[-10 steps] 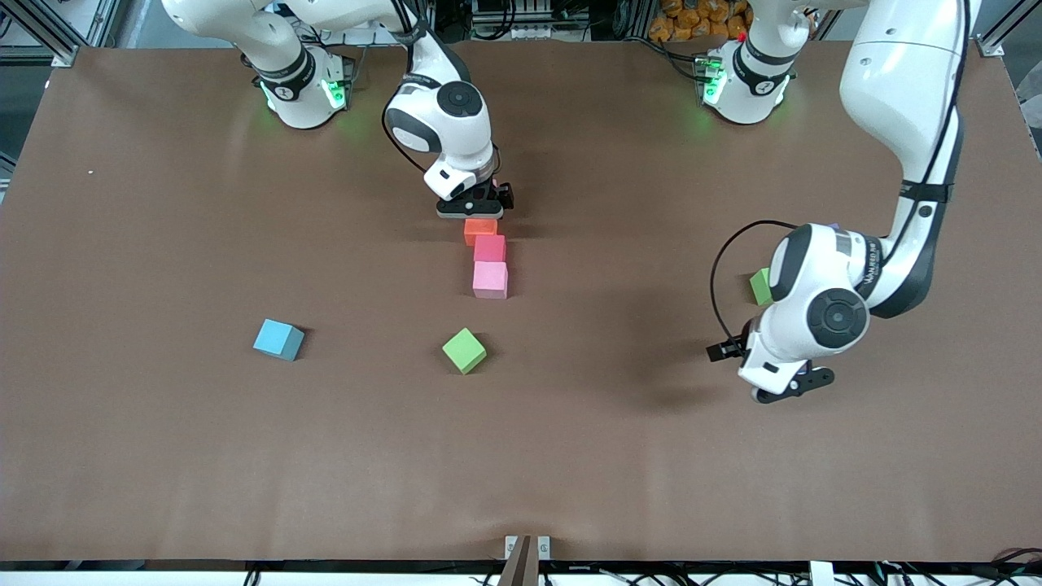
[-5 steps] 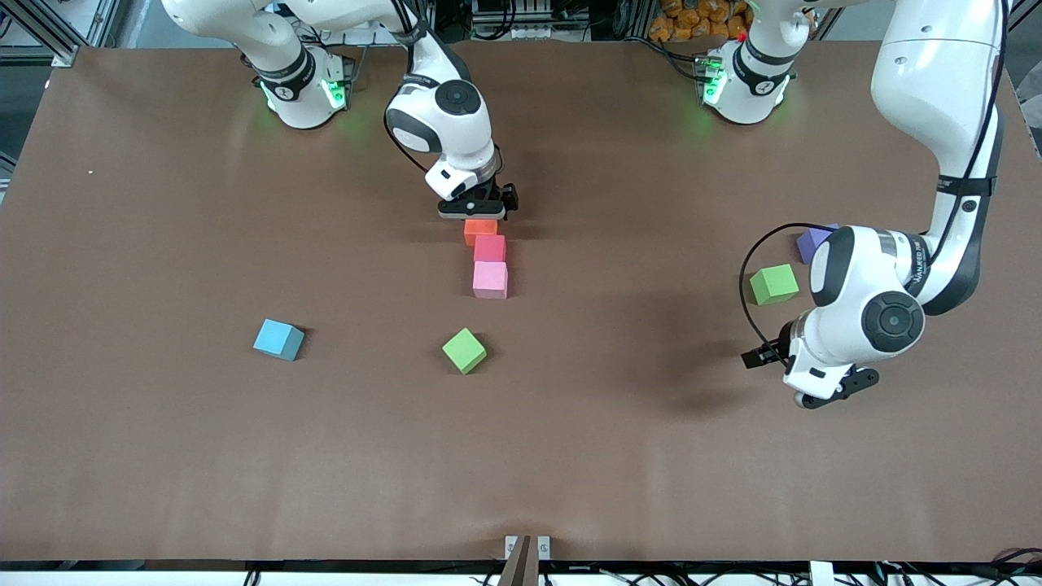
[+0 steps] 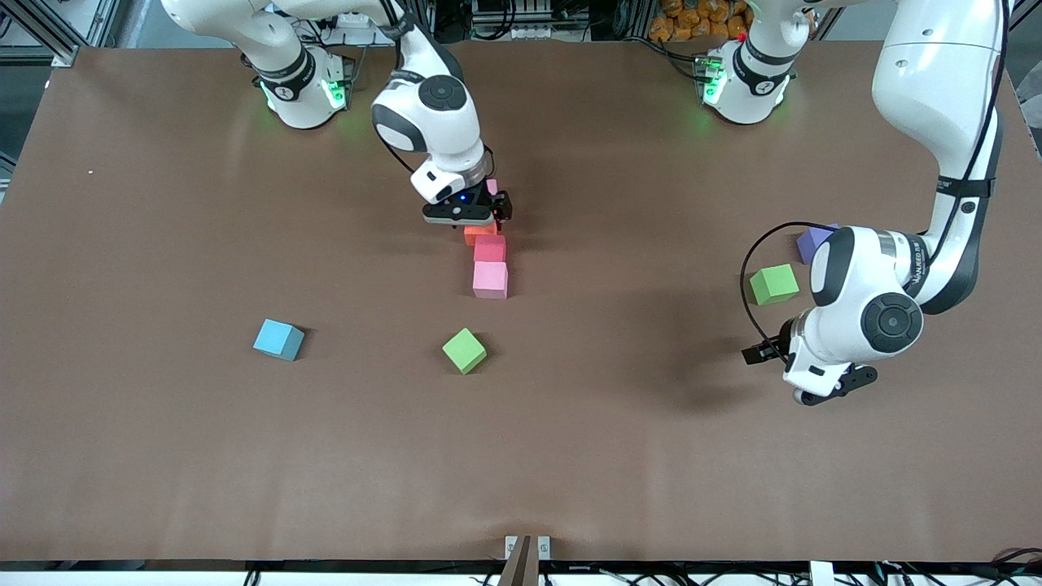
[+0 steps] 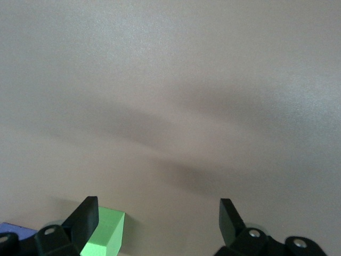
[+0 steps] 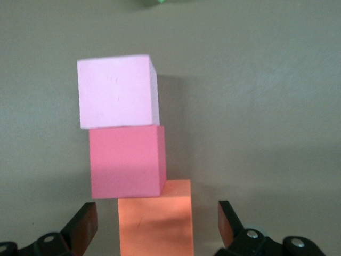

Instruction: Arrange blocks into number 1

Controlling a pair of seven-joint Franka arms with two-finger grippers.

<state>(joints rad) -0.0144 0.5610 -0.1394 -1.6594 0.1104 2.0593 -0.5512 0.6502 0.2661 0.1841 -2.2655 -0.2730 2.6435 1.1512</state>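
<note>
On brown table [image 3: 163, 448], touching row of orange block [image 3: 474, 237], pink block [image 3: 489, 248] and pale block [image 3: 490, 279] running 12 to 6 at centre, with green block [image 3: 464, 351] at 6 of it, blue block [image 3: 278, 339] toward 8, second green block [image 3: 773, 284] near purple block [image 3: 814, 242] out at 3. Right gripper [image 5: 154, 224] low over orange block, fingers apart either side, not clamped; pink speck at its 12, perhaps another block. Left gripper [image 4: 159, 216] over bare table at 5 of second green block, fingers wide apart, empty.

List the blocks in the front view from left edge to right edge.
Light blue block → green block → column of orange, pink and light pink blocks → second green block → purple block.
</note>
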